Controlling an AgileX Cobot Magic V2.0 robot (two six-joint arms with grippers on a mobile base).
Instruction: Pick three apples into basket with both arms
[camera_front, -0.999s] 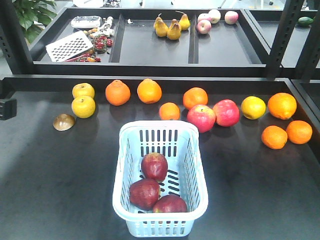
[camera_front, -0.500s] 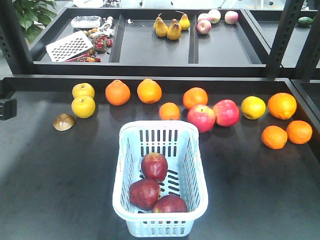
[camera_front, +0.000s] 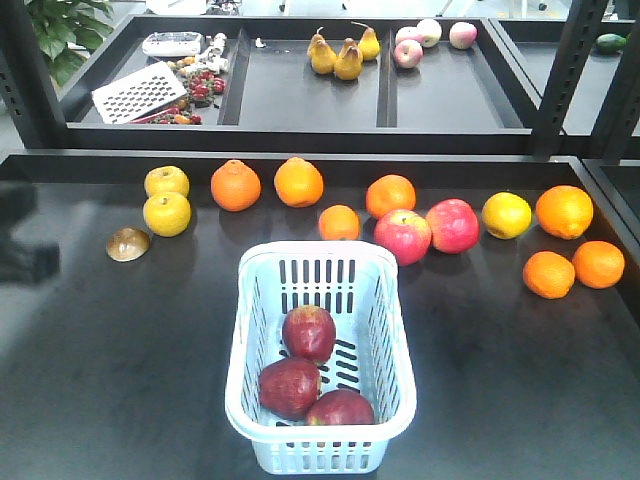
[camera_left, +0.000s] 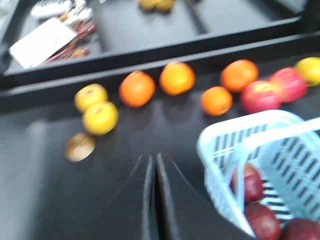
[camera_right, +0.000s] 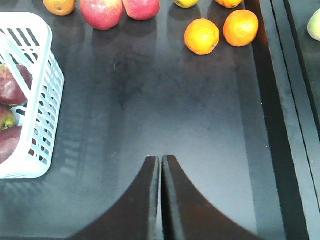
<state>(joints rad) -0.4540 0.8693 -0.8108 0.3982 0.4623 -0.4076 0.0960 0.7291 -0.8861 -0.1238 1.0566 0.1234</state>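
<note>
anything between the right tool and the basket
No. In the right wrist view only bare dark tabletop separates the shut right tool from the basket at the left edge, which holds the dark red apples.

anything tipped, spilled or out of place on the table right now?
Nothing stands out. The basket sits upright with three dark apples inside, none spilled. Oranges and other fruit lie loose on the table. Both grippers, left and right, are closed and empty.
</note>
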